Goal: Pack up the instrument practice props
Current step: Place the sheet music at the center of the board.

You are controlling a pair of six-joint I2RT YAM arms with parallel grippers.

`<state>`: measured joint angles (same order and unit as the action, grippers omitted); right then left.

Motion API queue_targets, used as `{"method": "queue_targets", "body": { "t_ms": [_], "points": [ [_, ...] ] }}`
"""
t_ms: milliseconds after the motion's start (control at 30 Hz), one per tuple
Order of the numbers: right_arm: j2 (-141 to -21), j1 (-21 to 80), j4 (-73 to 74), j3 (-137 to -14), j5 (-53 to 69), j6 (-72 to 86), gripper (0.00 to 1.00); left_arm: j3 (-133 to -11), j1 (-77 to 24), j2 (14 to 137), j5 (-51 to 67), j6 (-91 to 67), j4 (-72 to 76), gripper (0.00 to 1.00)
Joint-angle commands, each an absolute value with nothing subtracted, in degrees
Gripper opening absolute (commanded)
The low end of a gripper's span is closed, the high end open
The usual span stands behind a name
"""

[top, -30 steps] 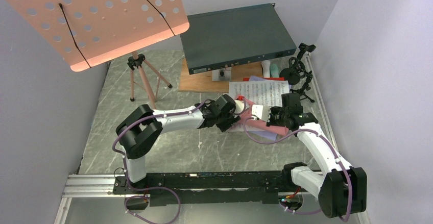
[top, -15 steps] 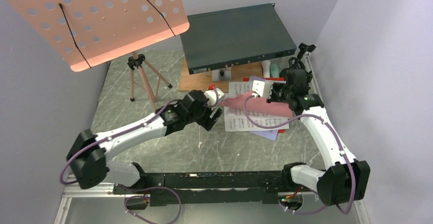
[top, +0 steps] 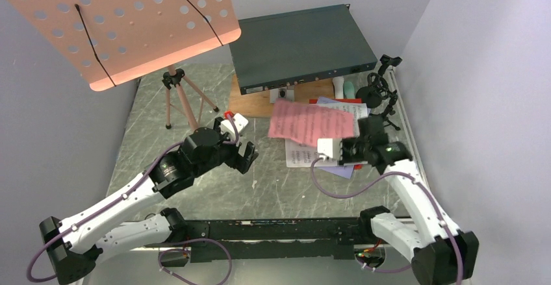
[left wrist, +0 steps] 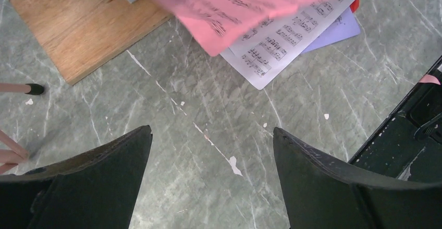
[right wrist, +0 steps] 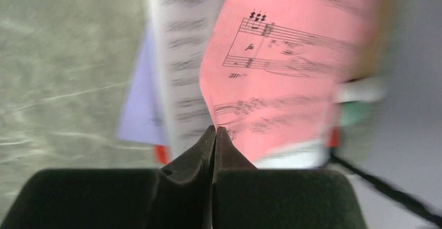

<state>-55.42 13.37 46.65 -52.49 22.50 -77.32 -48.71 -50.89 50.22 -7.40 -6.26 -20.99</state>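
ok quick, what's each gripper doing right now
left gripper: open, holding nothing
right gripper: shut on the pink sheet, pinched at its edge

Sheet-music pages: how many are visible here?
4. A pink paper page pinched in the right gripper; a white page on the table; a lavender page under it; a red page peeking out beneath. More may be hidden.

The top camera looks down from high behind the near edge, over the whole table (top: 260,187). Each wrist camera sits close behind its fingers (left wrist: 78,187) (right wrist: 187,166), looking past them. All three views share the pink page (top: 312,121) ahead.
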Motion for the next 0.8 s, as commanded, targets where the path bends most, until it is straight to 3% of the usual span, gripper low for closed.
{"method": "queue_targets", "body": {
  "t_ms": [0, 100, 300, 600, 767],
  "points": [
    [-56.39, 12.99, 34.38, -34.53, 9.30, -74.57, 0.00, -47.91, -50.71, 48.71, -7.87, -7.91, -21.57, 0.92],
    [-59.90, 10.70, 20.85, -30.02, 2.80, -71.05, 0.00, -48.10, -50.71, 49.22, -7.08, -8.20, -21.73, 0.91],
    [-65.17, 7.74, 11.84, -31.82, 2.12, -67.74, 0.00, -47.71, -50.69, 49.57, -4.78, -9.34, -22.41, 0.91],
    [-59.82, 7.90, 14.02, -33.51, 8.04, -73.34, 0.00, -46.54, -50.68, 48.20, -4.21, -9.63, -22.49, 0.91],
    [-63.00, 7.74, 12.71, -33.86, 4.39, -74.14, 0.00, -47.38, -50.67, 48.78, -4.08, -9.57, -22.55, 0.91]
  ]
}}
